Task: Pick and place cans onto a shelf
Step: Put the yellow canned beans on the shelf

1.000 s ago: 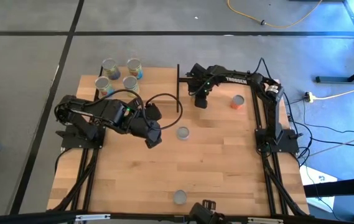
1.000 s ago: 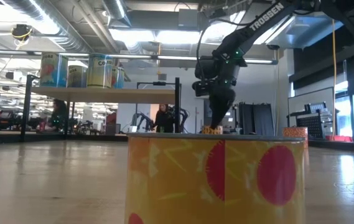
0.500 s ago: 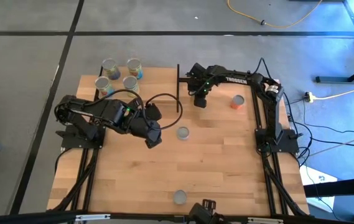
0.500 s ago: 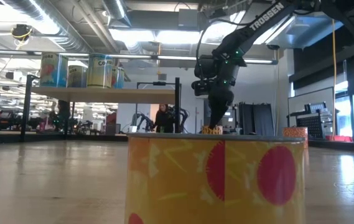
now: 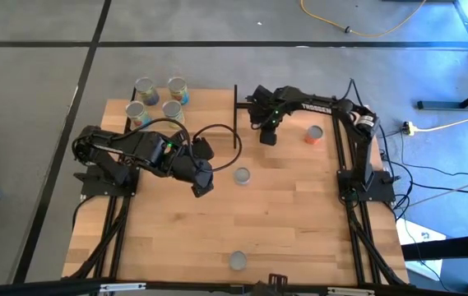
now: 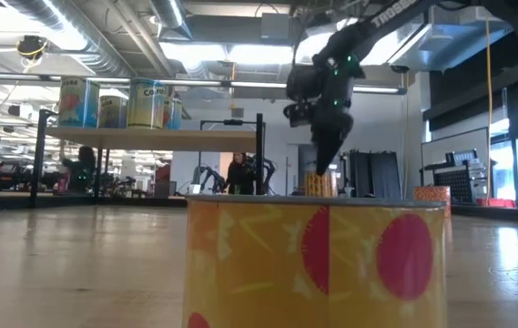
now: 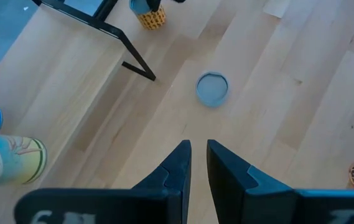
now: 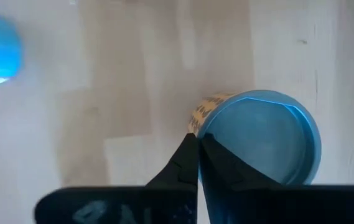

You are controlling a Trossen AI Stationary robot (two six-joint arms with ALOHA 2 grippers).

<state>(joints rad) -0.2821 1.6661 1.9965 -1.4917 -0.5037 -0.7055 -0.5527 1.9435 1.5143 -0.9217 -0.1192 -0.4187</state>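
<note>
we are in the pick step: the right gripper (image 8: 196, 163) has its fingers pressed together on the rim of a yellow-orange can (image 8: 257, 137), and in the low view that can (image 6: 318, 183) seems to hang just clear of the table, though the big can (image 6: 318, 264) in front hides its base, so we can't be sure. the right arm reaches in from above, wrist bent steeply down, near the shelf's black post (image 5: 236, 115). next we need a clean lift above the shelf (image 6: 149, 135), where four cans (image 5: 158, 100) already stand, then a carry across to a free patch. the left gripper (image 7: 198, 162) waits over mid-table, fingers a narrow gap apart, holding nothing, near a silver-topped can (image 7: 212, 89).
</note>
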